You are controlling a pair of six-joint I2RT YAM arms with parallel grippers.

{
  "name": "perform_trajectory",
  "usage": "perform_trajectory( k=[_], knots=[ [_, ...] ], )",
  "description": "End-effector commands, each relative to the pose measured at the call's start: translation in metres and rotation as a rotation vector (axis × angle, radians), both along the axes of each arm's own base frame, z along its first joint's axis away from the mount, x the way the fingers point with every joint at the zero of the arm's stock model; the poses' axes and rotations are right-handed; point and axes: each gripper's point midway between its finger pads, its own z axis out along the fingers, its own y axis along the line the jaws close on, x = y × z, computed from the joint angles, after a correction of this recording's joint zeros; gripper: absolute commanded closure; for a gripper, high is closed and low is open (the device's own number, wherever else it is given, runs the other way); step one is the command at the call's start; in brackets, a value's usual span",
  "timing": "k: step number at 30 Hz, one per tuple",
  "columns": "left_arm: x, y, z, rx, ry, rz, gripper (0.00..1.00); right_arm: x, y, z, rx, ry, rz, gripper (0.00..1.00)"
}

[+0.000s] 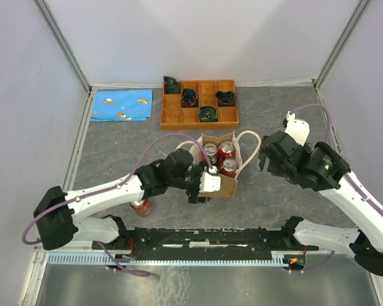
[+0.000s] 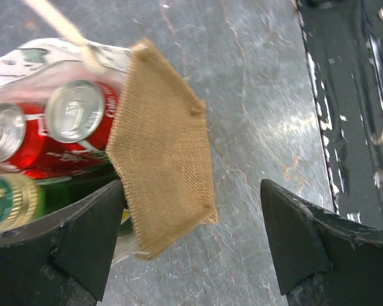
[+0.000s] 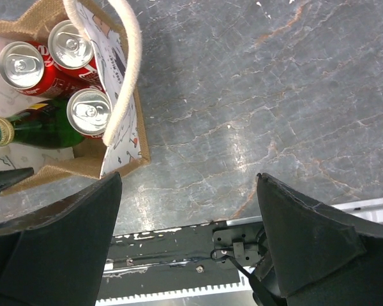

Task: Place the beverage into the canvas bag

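Left gripper (image 2: 191, 197), spread, straddles the bag (image 1: 226, 187) corner nearest the counter's near edge — bottle (image 3: 45, 131) inside; rise straight, snag nothing.

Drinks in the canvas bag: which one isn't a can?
The green bottle with the gold cap. The other three drinks in the canvas bag are red cans with silver tops.

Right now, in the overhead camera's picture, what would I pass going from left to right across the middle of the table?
red can standing on the table under the left arm → canvas bag with drinks inside → right gripper. The left gripper is left out because it overlaps the bag.
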Motion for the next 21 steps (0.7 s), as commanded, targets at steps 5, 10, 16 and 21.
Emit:
perform_trajectory(
  k=[5, 10, 16, 21],
  knots=[
    [0.069, -0.012, 0.169, -0.459, 0.061, 0.366, 0.08, 0.022, 0.018, 0.018, 0.024, -0.087, 0.050, 0.06],
    [0.122, 0.048, 0.205, -0.552, 0.190, 0.651, 0.13, 0.033, 0.028, 0.028, -0.004, -0.103, 0.088, 0.05],
    [0.118, 0.121, 0.166, -0.427, 0.245, 0.858, 0.13, 0.046, 0.048, 0.028, -0.025, -0.080, 0.147, 0.05],
    [0.081, 0.170, 0.125, -0.368, 0.266, 0.999, 0.13, 0.051, 0.059, 0.022, -0.017, -0.062, 0.171, 0.05]
  ],
)
